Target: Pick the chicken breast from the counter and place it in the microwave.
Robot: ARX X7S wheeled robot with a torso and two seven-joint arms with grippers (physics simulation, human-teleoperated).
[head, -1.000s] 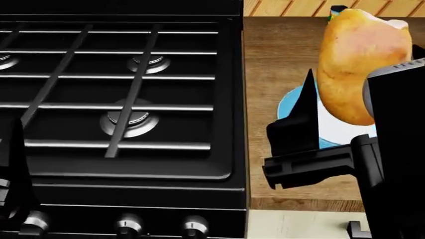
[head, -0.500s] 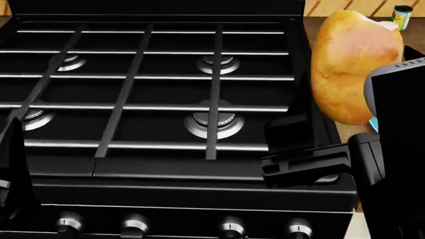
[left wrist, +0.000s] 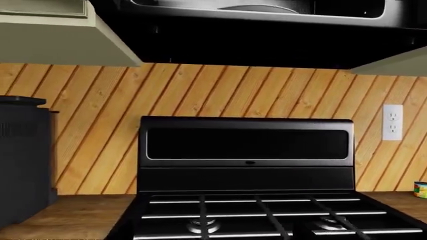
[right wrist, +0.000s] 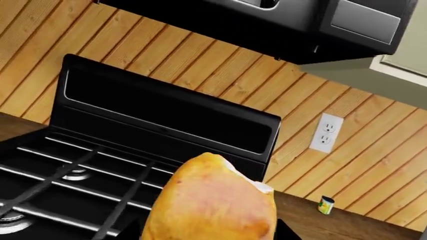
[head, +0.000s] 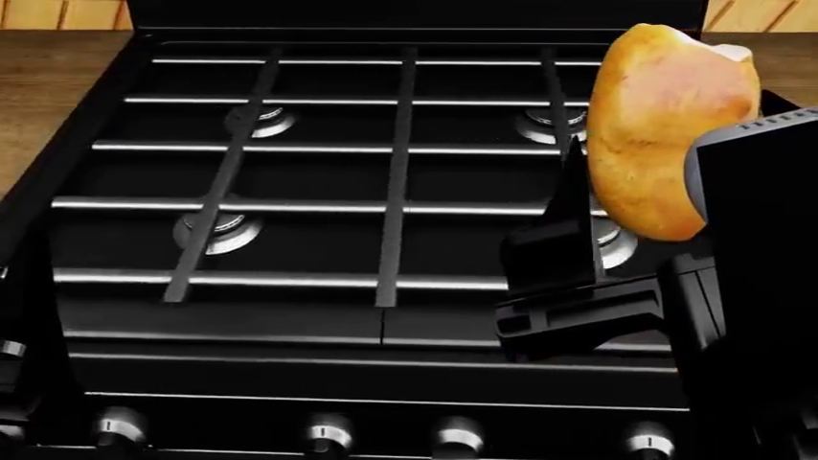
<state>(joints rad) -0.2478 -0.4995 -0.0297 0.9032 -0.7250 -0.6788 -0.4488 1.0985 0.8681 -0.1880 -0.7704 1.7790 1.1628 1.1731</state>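
Head view: the right gripper [head: 639, 225] is raised over the black gas stove [head: 320, 192], its dark fingers closed around the chicken breast [head: 665, 125]. One finger [head: 562, 240] stands up along the side of the meat toward the stove's middle; the other is hidden behind the gripper's body. The chicken breast hangs clear of the grates, high up near the front right of the stove. A strip of the counter [head: 52, 77] shows far across the stove from the gripper. Control knobs [head: 329, 433] line the stove's front, below the gripper. The left arm is only a dark shape at the frame edge, and I cannot tell how its gripper stands.

Left wrist view: no fingers of that gripper show. Ahead lies the stove [left wrist: 267, 215] with its back panel [left wrist: 247, 145], the diagonal wood-plank wall [left wrist: 100, 125], the underside of the microwave [left wrist: 253, 15] above, a wall outlet [left wrist: 392, 121], and a small yellow-green can [left wrist: 420, 189] on the counter [left wrist: 60, 215].

Right wrist view: the chicken breast [right wrist: 213, 200] fills the space just ahead of the gripper, over the stove's grates [right wrist: 73, 175]. Higher up, beyond it, hangs the microwave [right wrist: 280, 25]. The outlet [right wrist: 325, 132] and the can [right wrist: 325, 204] sit off to the side.
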